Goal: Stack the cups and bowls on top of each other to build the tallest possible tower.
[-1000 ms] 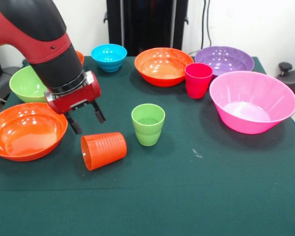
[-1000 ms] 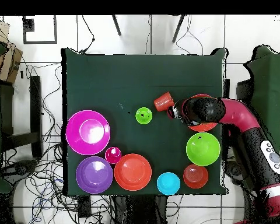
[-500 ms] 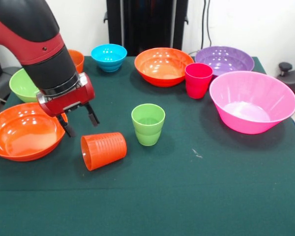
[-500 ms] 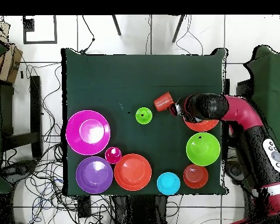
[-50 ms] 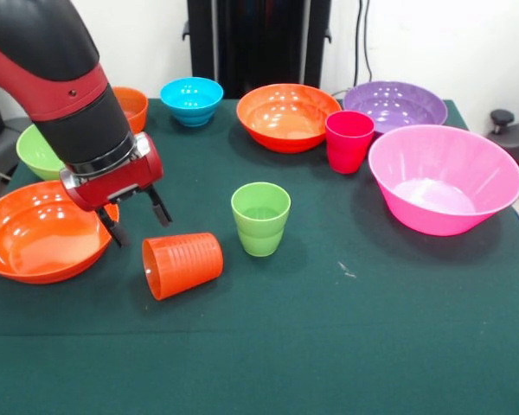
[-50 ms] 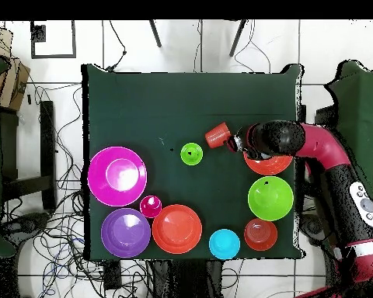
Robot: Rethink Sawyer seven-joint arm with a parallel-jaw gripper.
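Green cloth covers the counter (image 5: 346, 346). Using the tipped-over orange cup (image 5: 182, 264) as my landmark: the big pink bowl (image 5: 445, 178) is far off to its right, and a wide orange bowl (image 5: 43, 229) is just left of it. The light green cup (image 5: 260, 218) stands upright right next to it. My tool (image 5: 137, 220) hangs just above-left of it, fingers spread, holding nothing.

Counted on the table: 3 cups (image 5: 260, 218); 7 bowls (image 5: 444, 177); 1 gripper (image 5: 138, 220).
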